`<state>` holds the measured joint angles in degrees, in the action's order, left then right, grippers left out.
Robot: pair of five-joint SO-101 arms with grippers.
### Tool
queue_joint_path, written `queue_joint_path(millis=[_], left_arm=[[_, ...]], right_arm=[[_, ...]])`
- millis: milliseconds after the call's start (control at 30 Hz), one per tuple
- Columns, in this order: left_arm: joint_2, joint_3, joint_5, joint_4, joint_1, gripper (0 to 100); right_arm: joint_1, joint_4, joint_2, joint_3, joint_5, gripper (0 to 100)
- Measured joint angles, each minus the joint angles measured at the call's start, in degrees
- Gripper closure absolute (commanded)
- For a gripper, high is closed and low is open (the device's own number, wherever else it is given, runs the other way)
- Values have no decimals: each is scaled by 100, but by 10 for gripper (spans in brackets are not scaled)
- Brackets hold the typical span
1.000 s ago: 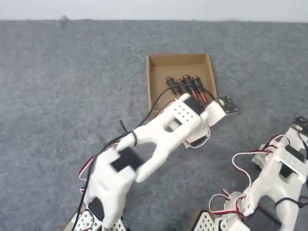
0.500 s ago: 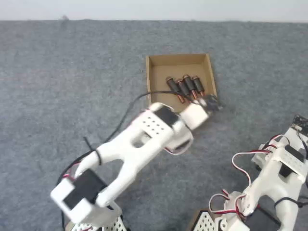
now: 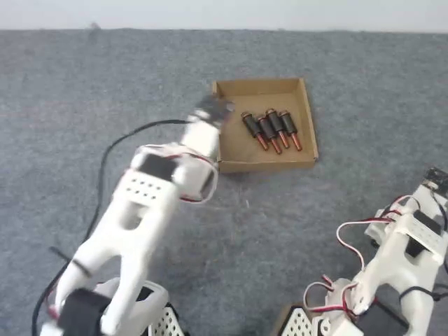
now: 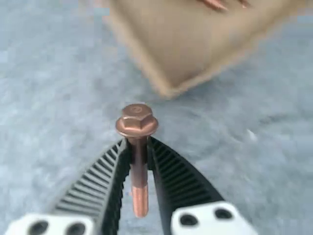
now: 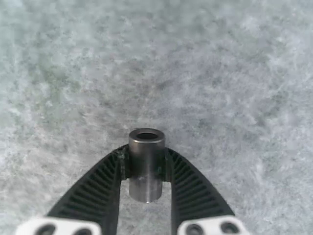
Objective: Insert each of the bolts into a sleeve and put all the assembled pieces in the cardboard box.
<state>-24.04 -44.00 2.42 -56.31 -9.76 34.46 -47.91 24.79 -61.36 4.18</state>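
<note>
1. Now, left gripper (image 4: 138, 146) with fingers clamped on the bolt (image 4: 138, 125), pinching the shank just under the hex head, threaded tip free; poised over the table (image 3: 84, 105) just beside the cardboard box (image 3: 264, 166).
2. Right gripper (image 5: 146, 153) with fingers closed around the sleeve (image 5: 146, 169), bore unobstructed, above bare table.
3. Bring bolt tip and sleeve bore onto one axis before closing the gap; probably best done slowly, without loosening either grip.
4. Push only after centring the tip; otherwise a likely jam on the sleeve's rim.
5. Then set down beside the four assembled pieces (image 3: 271, 131) lying in the box.
</note>
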Motion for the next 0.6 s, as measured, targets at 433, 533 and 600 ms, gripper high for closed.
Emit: queue_joint_path(millis=[433, 533, 600], left_arm=[[-1916, -2444, -826, 1002, 2119, 988], [-2400, -2910, -826, 1002, 2558, 988], [-2708, -3218, -835, 1002, 2884, 988]], right_arm=[[-264, 0, 0, 0, 0, 991], [-536, 158, 0, 0, 0, 991], [-651, 308, 0, 0, 0, 991]])
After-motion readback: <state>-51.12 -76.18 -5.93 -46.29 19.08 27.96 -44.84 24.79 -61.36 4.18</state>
